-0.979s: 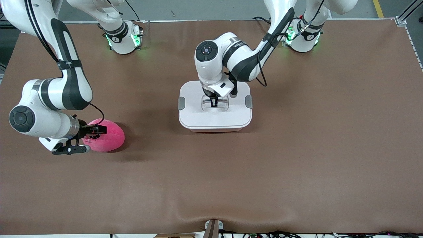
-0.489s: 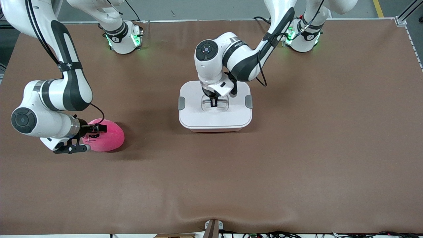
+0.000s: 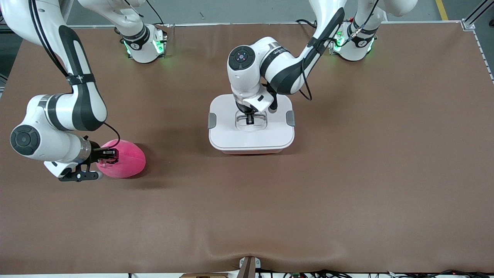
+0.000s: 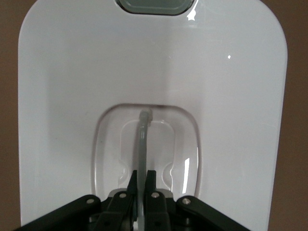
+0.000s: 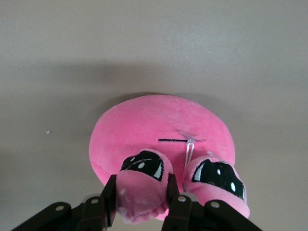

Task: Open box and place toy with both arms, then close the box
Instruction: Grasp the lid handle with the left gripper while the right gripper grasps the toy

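Observation:
The box (image 3: 231,135) stands shut in the middle of the table, its white lid (image 4: 72,96) on and a grey clip (image 3: 212,120) at each end. My left gripper (image 3: 250,119) reaches down into the lid's recess, jaws shut (image 4: 142,182) on the thin handle bar (image 4: 143,134). The pink toy (image 3: 127,159) lies on the table toward the right arm's end, nearer the front camera than the box. My right gripper (image 3: 109,154) is at its top. Its fingers (image 5: 141,192) press on a plush lump (image 5: 142,185) carrying one dark eye.
The brown mat (image 3: 347,173) covers the whole table. Both arm bases (image 3: 144,46) (image 3: 353,44) stand lit green along the edge farthest from the front camera. A grey clip (image 4: 153,6) shows at the lid's end in the left wrist view.
The left gripper has closed onto the lid's handle bar, the right is closing onto the toy's lump. The right arm shifted slightly; box and toy stay in place.

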Motion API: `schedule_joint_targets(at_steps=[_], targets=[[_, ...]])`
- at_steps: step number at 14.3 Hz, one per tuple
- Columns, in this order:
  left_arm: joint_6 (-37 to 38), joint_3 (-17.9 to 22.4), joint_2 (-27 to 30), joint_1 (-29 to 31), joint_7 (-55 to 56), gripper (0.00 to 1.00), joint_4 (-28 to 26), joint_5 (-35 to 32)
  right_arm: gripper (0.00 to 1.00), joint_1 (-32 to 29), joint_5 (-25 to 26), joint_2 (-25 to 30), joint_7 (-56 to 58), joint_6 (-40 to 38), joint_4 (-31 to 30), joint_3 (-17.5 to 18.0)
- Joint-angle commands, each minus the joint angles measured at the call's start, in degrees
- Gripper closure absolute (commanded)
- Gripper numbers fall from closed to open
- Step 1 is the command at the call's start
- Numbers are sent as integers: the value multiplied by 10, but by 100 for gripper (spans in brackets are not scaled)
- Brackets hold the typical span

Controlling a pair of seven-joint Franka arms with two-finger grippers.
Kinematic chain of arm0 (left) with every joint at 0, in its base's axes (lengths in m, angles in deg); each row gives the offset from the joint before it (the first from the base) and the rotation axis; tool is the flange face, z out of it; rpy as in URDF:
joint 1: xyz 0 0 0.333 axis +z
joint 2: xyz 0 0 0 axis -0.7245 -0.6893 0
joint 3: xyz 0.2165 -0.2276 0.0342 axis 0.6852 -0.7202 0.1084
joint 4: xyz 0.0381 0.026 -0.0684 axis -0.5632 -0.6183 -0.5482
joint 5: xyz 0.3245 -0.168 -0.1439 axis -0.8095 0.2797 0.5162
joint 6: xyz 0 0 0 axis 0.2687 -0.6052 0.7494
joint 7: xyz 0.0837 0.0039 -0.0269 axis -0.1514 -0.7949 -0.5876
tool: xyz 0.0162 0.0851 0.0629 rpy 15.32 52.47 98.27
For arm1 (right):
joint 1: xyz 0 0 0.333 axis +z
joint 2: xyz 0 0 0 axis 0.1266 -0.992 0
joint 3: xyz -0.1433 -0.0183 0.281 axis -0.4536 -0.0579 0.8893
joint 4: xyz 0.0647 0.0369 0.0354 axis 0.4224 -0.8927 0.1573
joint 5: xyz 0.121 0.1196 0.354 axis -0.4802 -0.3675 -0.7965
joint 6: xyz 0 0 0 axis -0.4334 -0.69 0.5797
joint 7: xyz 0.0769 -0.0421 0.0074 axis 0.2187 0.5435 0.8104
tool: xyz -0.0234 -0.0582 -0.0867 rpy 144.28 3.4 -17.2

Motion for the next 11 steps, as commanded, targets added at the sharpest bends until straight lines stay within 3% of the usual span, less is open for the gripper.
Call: schedule_joint_targets(at_steps=[1,5,11], targets=[[-4,4,19,-5,12,100,-13,-14,67,-10,1,-7,0,18,0,4],[-3,4,22,-5,12,100,-11,-14,100,-12,1,-10,0,21,1,4],[4,3,36,0,5,100,-8,-13,100,0,3,-3,10,3,28,7]])
